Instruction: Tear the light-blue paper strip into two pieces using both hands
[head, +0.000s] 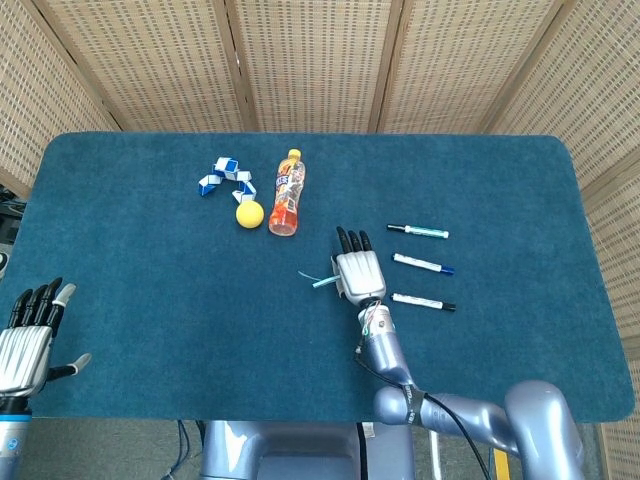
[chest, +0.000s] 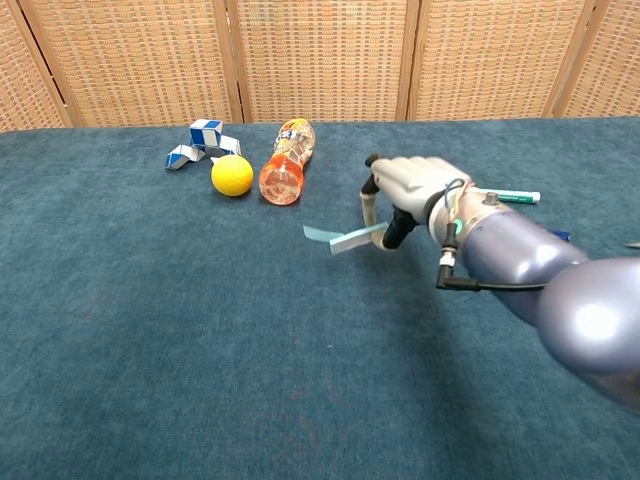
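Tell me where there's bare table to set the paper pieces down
The table is bare across the near-left stretch, from the left robot hand to the right robot hand; the far right corner too. It is crowded near the ball, bottle and puzzle toy, and by the three markers.

On the blue worktop (head: 150, 300), the right hand (head: 358, 275) lay near the middle, back upward, with its dark fingers (head: 352, 240) pointing toward the far edge. The light-blue paper strip (head: 317, 280) stuck out from its left side. Three markers (head: 422, 266) lay just right of it. A blue-and-white puzzle (head: 225, 176), a yellow ball (head: 249, 215) and an orange bottle (head: 287, 193) sat farther back. The left hand (head: 30, 335) hovered at the near left corner, holding nothing, fingers apart.
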